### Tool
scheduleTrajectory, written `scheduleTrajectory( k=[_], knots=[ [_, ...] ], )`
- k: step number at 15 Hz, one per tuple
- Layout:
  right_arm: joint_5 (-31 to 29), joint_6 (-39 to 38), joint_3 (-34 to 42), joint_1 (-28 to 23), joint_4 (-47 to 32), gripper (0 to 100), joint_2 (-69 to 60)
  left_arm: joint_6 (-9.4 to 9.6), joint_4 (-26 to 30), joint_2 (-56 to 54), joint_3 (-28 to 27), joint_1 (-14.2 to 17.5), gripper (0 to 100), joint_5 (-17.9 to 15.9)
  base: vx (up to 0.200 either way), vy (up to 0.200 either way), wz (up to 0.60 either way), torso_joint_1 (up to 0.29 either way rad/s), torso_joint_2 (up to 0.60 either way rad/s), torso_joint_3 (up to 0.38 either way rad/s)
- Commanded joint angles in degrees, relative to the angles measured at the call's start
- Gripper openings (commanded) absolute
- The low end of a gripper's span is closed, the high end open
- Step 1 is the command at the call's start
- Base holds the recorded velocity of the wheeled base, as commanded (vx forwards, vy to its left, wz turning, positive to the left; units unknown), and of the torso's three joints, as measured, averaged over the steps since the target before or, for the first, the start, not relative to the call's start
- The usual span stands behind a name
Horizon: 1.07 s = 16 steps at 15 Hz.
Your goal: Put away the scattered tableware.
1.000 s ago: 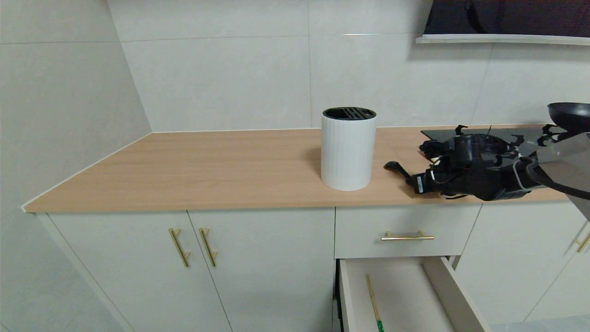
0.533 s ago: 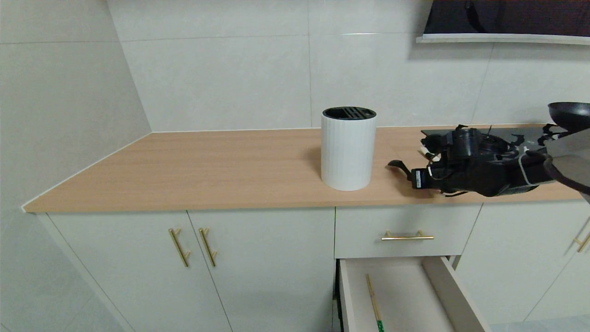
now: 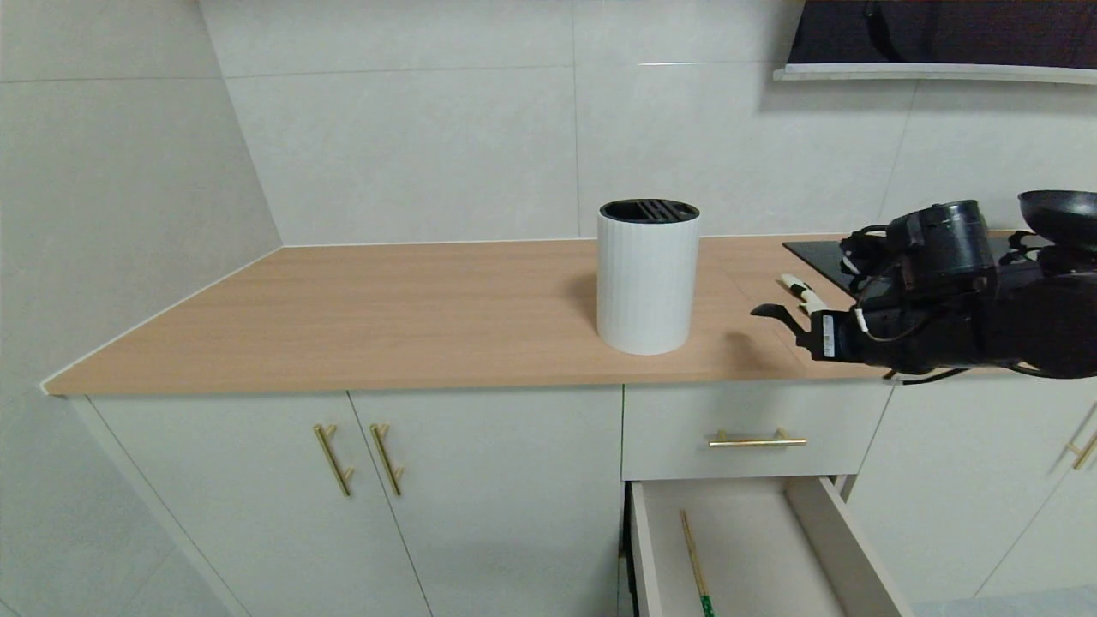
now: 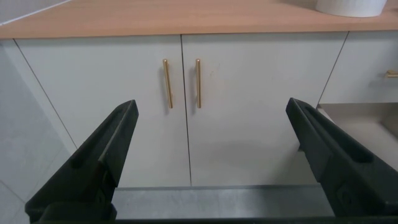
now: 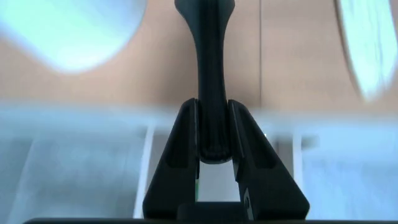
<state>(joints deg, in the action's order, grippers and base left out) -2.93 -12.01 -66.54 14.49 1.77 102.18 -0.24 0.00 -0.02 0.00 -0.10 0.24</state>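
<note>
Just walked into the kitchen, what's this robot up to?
The right claw is shut on a slim black utensil, holding it over the wooden countertop near its front edge, beside the white cylindrical holder. Below, a white drawer stands open with a wooden chopstick inside. The left claw hangs open, facing the white cabinet doors.

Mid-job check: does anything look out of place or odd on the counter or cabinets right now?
Two things: a small white item lies loose on the counter beside the cooktop, and the lower drawer stands open with a lone chopstick inside. The right pincer is shut on a black utensil above the counter's front edge.
</note>
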Motion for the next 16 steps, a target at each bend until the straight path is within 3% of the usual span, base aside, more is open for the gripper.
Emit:
scheduleTrajectory(
  k=[1,5,16],
  knots=[
    [0.0,-2.8,6.7,2.6,-6.1,0,-11.8,-0.02,0.0,0.0,0.0,0.0,100,0.0,0.0,0.0,0.0,0.0,0.0,0.0],
    [0.9,-2.6,15.0,3.8,-7.8,0,-13.9,-0.02,0.0,0.0,0.0,0.0,100,0.0,0.0,0.0,0.0,0.0,0.0,0.0],
    [0.4,-2.4,15.6,4.1,-7.7,0,-6.7,-0.02,0.0,0.0,0.0,0.0,100,0.0,0.0,0.0,0.0,0.0,0.0,0.0]
  ],
)
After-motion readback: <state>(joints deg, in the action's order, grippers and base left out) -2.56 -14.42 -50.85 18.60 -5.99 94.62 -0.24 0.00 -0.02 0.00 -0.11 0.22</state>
